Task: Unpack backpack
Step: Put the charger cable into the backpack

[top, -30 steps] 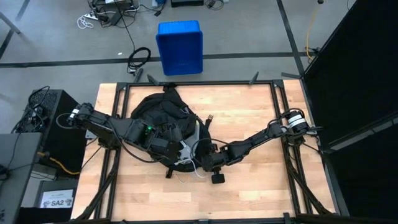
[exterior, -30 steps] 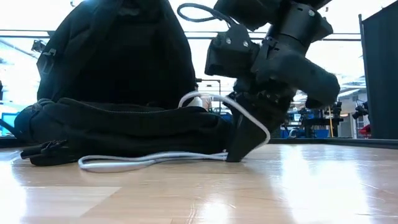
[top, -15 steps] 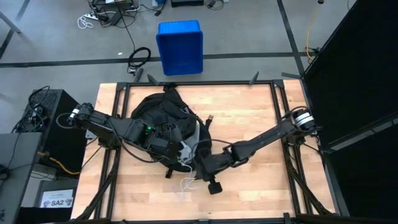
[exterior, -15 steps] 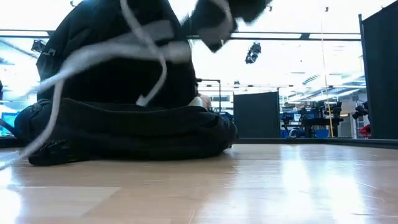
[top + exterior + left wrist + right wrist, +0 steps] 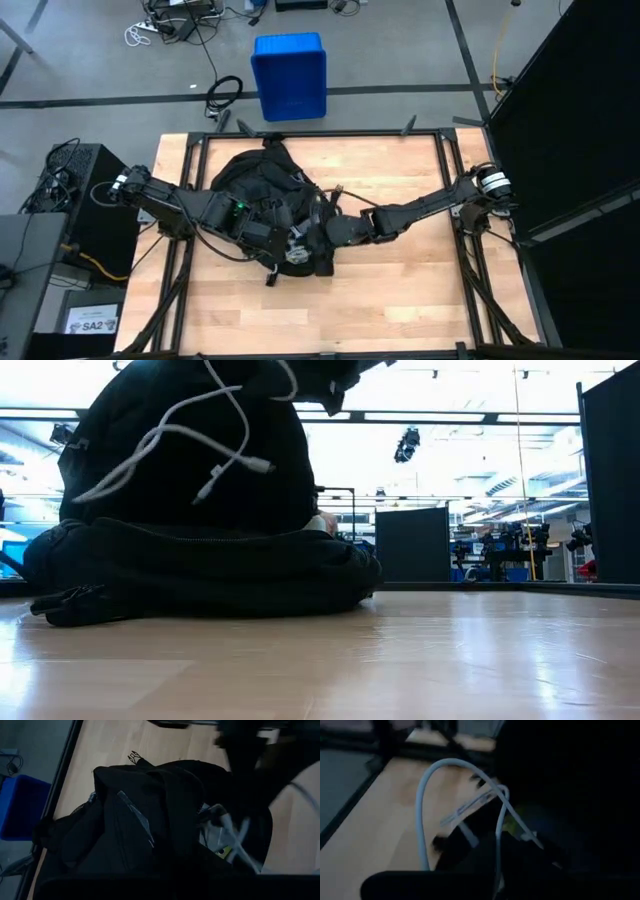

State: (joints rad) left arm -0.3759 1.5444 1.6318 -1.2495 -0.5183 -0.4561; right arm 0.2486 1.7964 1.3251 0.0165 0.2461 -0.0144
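The backpack (image 5: 262,205) lies on the wooden surface (image 5: 400,290), left of centre. The left gripper (image 5: 283,240) rests on its near edge, fingers closed. The right gripper (image 5: 322,228) beside it pinches a white cable (image 5: 175,440) above the bag.

One backpack (image 5: 262,190), one white cable (image 5: 190,435) (dangling), one blue bin (image 5: 289,75).

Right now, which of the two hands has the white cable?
The right hand: the cable hangs from it, lifted above the backpack. The left hand is shut at the backpack with no cable.
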